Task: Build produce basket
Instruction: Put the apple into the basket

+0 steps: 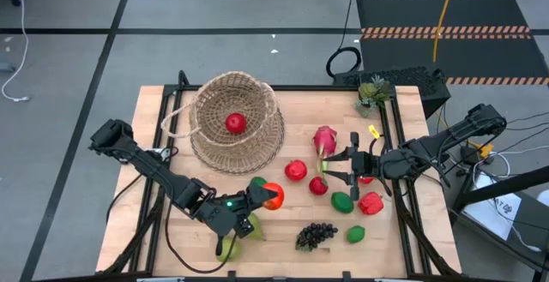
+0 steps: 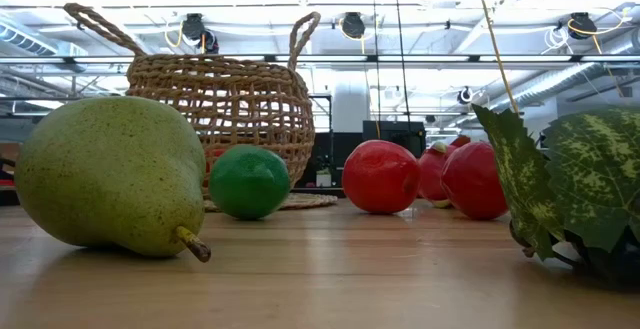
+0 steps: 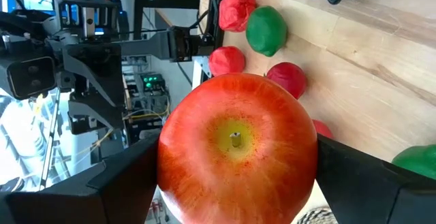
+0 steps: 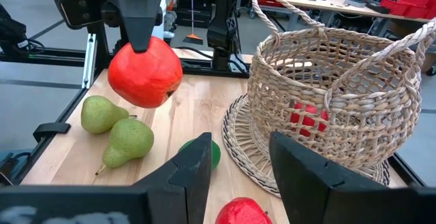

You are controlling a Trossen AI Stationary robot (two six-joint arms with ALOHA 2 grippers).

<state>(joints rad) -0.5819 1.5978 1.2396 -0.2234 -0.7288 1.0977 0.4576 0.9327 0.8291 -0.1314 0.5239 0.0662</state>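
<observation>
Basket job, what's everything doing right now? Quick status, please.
Left gripper shut on red apple, lifted beside the basket. Right gripper empty, over the loose fruit. One red fruit in the basket. Path looks unblocked.

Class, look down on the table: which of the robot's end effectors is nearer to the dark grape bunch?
Left. The left end effector, holding a red apple, is just beside the grape bunch; the right end effector sits farther off, beyond other fruit.

Woven wicker basket (image 1: 237, 121), wooden table (image 1: 154, 119)
</observation>
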